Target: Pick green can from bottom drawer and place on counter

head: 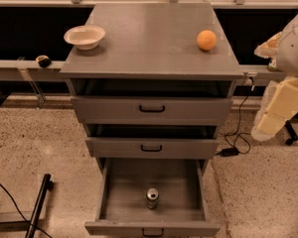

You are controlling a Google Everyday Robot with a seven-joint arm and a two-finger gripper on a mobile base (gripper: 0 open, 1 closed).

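Green can (152,198) stands upright in the bottom drawer (124,197); jaws, wide open, hang beside the counter (149,33).

We saw the green can (152,198) standing upright on the floor of the bottom drawer (124,195), near the middle and close to the front wall, its silver top facing up. The bottom drawer, grey and deep, was pulled wide open. The counter (149,43) above was flat, matte grey. The gripper (270,120) hung beyond the counter's right edge, well apart from the can.

High frontal view — pincer (269,124) far right
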